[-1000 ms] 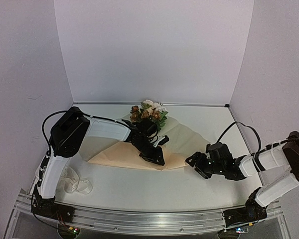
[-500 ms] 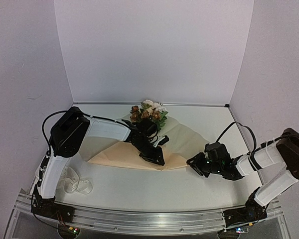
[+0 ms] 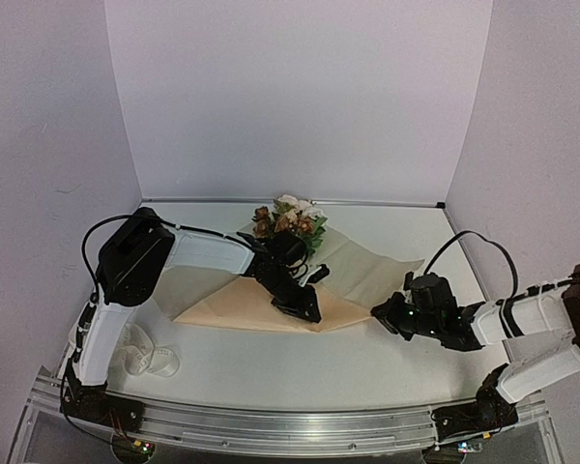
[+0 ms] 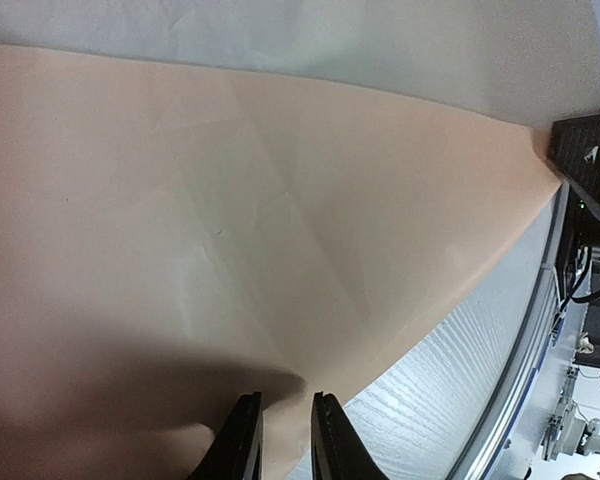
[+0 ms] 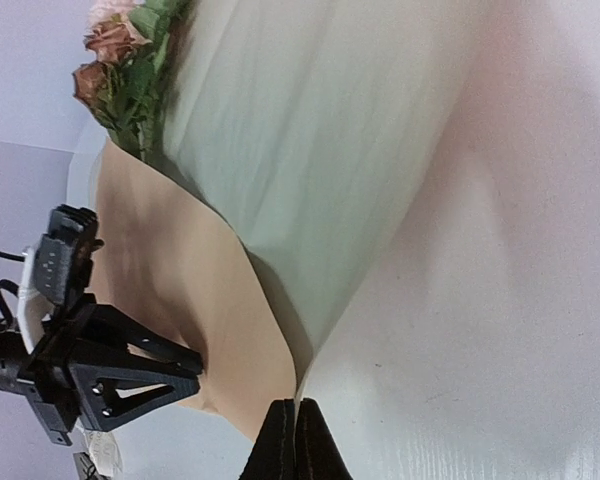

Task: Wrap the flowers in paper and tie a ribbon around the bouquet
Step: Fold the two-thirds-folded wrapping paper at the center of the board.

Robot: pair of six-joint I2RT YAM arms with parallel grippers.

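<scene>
— Why is the right gripper [image 5: 291,410] pinched tight on the paper [image 3: 222,302] at its right corner?
— To pull that flap over the stems, I'd judge. The left gripper [image 4: 285,405] presses down mid-sheet, jaws a sliver apart. I can't tell whether they nip paper.
— And the flowers [image 3: 290,215]?
— They're at the sheet's far edge, heads toward the back wall. The stems are hidden, presumably running nearward under the fold.

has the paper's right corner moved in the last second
Yes. The right corner of the paper has shifted right and nearer the table's back edge in the top view.
</scene>
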